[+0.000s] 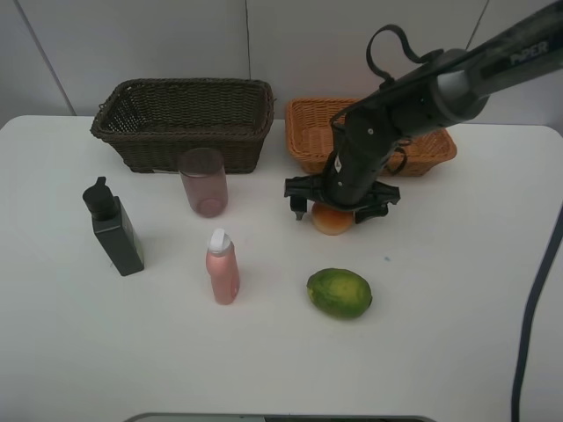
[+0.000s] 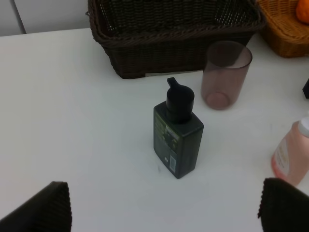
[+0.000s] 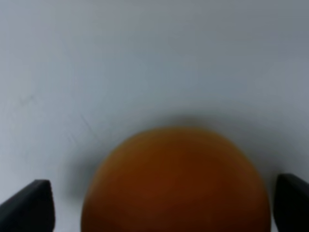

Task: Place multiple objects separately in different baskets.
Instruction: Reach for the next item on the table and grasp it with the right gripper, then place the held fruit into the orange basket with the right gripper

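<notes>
My right gripper (image 1: 339,207) is open and low over a red-yellow round fruit (image 1: 332,220) on the table, one finger on each side; the right wrist view shows the fruit (image 3: 176,183) between the fingertips (image 3: 29,205). A green oval fruit (image 1: 339,293), a pink white-capped bottle (image 1: 223,268), a translucent pink cup (image 1: 204,182) and a black pump bottle (image 1: 114,230) stand on the table. An orange (image 2: 303,10) lies in the light tan basket (image 1: 306,134). The dark brown basket (image 1: 185,86) is at the back left. My left gripper (image 2: 164,208) is open, short of the black bottle (image 2: 177,140).
The white table (image 1: 440,334) ends at a wall just behind both baskets. The right arm (image 1: 440,88) reaches across the tan basket and hides most of its inside. The left arm is out of the exterior high view.
</notes>
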